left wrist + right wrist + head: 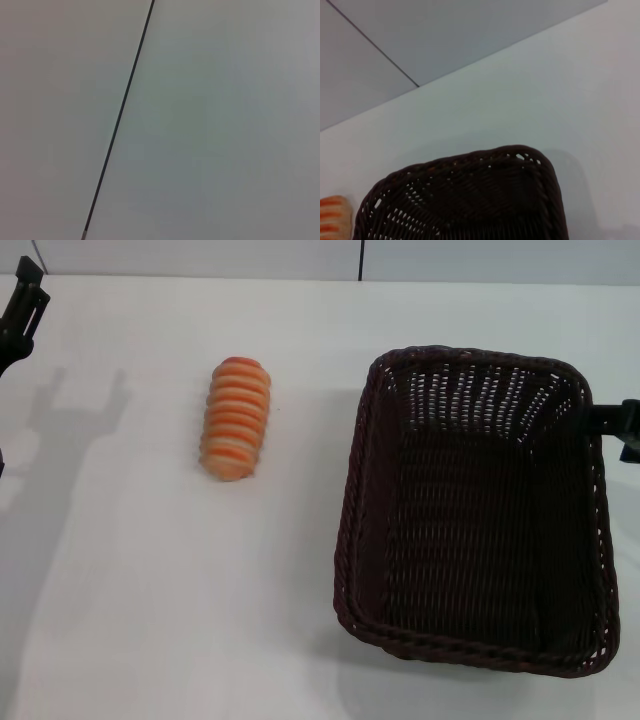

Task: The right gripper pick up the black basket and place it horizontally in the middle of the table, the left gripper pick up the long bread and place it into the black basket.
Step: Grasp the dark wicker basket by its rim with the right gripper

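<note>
The black basket (362,530) stands on the right half of the white table (150,600), open side up, its long side running away from me. It is empty. My right gripper (620,426) shows only as a black piece at the right edge, right against the basket's far right rim. The right wrist view looks down on the basket's braided rim (470,162). The long bread (237,418), orange with cream stripes, lies left of the basket, apart from it; its end shows in the right wrist view (334,216). My left gripper (22,302) hangs at the far left, open and empty.
The left gripper's forked shadow (85,405) falls on the table beside the bread. A grey wall with a dark seam (360,260) runs behind the table. The left wrist view shows only a plain surface with a dark seam (120,115).
</note>
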`<action>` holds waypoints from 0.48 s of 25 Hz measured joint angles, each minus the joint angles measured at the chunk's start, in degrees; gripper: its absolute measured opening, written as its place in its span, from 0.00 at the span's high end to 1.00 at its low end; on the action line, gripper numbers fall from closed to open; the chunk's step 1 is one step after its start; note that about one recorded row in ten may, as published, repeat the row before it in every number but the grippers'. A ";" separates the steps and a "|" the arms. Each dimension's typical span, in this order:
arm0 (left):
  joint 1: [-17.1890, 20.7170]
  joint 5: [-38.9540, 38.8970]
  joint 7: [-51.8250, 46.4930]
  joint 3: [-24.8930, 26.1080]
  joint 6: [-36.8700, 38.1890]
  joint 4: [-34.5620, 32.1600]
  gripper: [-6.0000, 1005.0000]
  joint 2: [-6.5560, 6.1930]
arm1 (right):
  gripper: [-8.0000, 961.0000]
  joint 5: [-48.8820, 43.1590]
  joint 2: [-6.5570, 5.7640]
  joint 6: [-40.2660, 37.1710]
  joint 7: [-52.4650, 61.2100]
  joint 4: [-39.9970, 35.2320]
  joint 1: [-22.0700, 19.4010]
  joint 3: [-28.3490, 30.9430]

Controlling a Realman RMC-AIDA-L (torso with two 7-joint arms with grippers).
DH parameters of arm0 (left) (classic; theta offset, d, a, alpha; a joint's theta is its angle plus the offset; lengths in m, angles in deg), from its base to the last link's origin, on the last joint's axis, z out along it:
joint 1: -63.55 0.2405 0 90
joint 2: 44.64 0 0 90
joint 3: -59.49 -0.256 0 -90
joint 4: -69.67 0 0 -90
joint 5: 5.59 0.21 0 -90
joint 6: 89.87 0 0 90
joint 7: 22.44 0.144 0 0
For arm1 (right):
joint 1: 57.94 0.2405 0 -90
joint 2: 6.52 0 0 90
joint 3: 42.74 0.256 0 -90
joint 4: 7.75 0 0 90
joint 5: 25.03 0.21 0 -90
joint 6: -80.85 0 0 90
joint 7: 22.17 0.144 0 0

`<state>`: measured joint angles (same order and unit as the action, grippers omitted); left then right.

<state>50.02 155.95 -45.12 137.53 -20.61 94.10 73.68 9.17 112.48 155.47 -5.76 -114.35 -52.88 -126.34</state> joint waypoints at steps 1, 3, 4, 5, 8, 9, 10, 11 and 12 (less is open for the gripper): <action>0.00 0.00 0.00 0.00 0.00 0.00 0.16 0.00 | 0.18 0.00 0.00 0.00 0.00 0.18 0.07 -0.09; -0.12 0.00 0.00 0.01 0.00 0.00 0.16 0.00 | 0.18 -0.03 0.00 0.00 -0.02 0.47 0.15 -0.20; -0.14 0.00 0.00 0.01 0.00 0.01 0.16 0.00 | 0.18 -0.05 0.00 -0.01 -0.03 0.68 0.18 -0.23; -0.17 0.00 0.00 0.01 0.00 0.04 0.16 0.00 | 0.18 -0.07 0.00 -0.04 -0.05 0.90 0.19 -0.25; -0.23 0.00 0.00 0.01 0.00 0.08 0.16 -0.01 | 0.18 -0.07 0.00 -0.66 -0.33 2.52 0.27 -0.61; -0.31 0.00 0.00 0.01 0.00 0.09 0.16 -0.02 | 0.18 -0.07 0.00 -0.66 -0.33 2.52 0.27 -0.61; -0.33 0.00 0.00 0.02 0.00 0.09 0.16 -0.02 | 0.18 -0.07 0.00 -0.78 -0.38 2.94 0.38 -0.81; -0.35 0.00 0.00 0.05 0.00 0.09 0.16 -0.02 | 0.18 -0.08 0.00 -0.87 -0.39 3.35 0.52 -1.01; -0.35 0.00 0.00 0.07 0.00 0.09 0.16 -0.02 | 0.18 -0.08 0.00 -0.93 -0.41 3.65 0.65 -1.15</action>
<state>49.67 155.95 -45.12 137.59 -20.61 94.19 73.66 9.09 112.48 154.54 -6.17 -110.70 -52.23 -127.49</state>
